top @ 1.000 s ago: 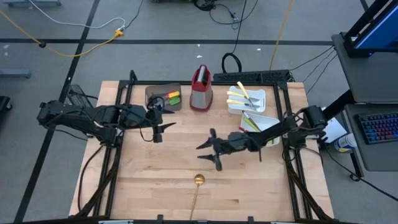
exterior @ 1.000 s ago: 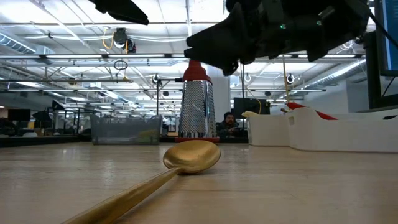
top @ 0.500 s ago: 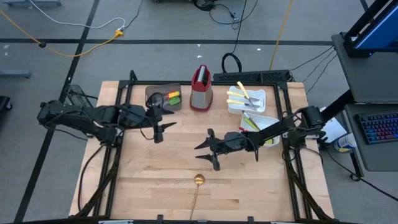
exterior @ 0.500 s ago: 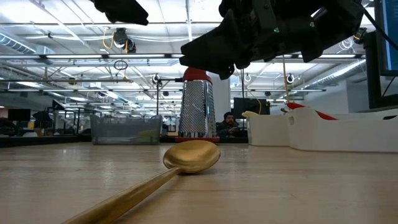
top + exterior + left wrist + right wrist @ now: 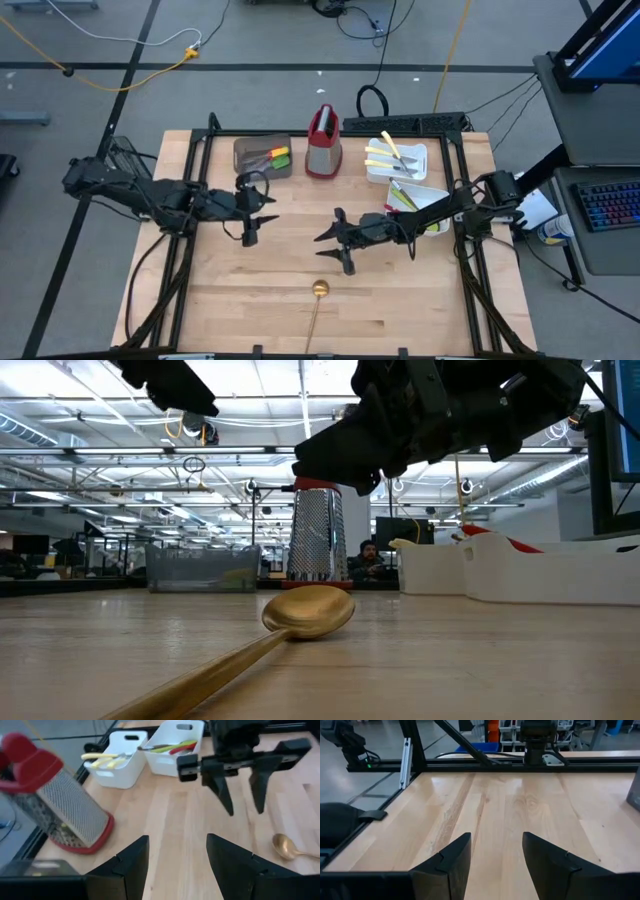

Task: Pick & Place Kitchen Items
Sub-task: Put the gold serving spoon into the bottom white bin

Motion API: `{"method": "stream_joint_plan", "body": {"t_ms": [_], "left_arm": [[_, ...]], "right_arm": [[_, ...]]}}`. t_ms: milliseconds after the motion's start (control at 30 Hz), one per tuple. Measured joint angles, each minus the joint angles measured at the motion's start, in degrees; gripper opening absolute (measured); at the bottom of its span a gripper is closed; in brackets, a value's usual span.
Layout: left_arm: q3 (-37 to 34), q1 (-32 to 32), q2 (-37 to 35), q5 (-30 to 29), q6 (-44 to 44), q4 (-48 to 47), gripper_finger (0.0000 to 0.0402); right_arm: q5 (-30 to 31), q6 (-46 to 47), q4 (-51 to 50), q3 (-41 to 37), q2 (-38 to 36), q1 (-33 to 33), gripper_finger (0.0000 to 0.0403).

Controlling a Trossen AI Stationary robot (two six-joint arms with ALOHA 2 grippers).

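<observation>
R pincer (image 5: 334, 240) open, empty | above gold spoon (image 5: 319, 289)

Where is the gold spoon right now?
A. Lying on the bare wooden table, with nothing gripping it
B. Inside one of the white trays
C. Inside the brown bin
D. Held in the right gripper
A. The gold spoon lies alone on the wooden table near its front edge, while the right gripper hovers open above and behind it, holding nothing.
</observation>
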Motion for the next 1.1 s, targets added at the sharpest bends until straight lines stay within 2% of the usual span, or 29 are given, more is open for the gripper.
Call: {"method": "stream_joint_plan", "body": {"t_ms": [167, 233, 500, 767, 833, 933, 1000, 1100], "left_arm": [[-4.12, -4.05, -0.02, -7.66, -5.12, 3.61, 0.0202], [-6.87, -5.81, -0.02, -9.02, -6.25, 7.18, 0.0202], [-17.38, -11.42, -0.02, -9.36, -10.30, 22.59, 0.0202], [-20.62, -14.72, -0.02, -9.34, -11.62, 27.99, 0.0202], [-20.62, -14.96, -0.02, -9.36, -11.41, 29.17, 0.0202], [-20.62, -14.97, -0.02, -9.37, -11.33, 30.96, 0.0202], [-20.62, -14.97, -0.02, -9.35, -11.35, 31.02, 0.0202], [-20.62, -14.97, -0.02, -9.02, -11.44, 30.97, 0.0202]], "right_arm": [[0.00, 1.24, -0.82, -0.02, 0.00, 0.00, 0.0171], [0.00, 1.18, -1.43, -0.02, 0.00, 0.00, 0.0171], [-0.28, 1.70, -2.05, -0.02, 0.00, 0.18, 0.0180], [-10.55, -2.03, -1.77, 0.63, 0.00, 4.41, 0.0220], [-10.11, -1.60, -1.93, 1.58, 0.31, 5.57, 0.0223], [-7.13, 1.56, -1.81, 3.63, 3.41, 6.10, 0.0223], [-5.91, 7.24, -2.98, 4.91, 5.60, 5.89, 0.0223], [-7.89, 13.16, -3.75, 7.36, 9.20, 5.44, 0.0223]]}}
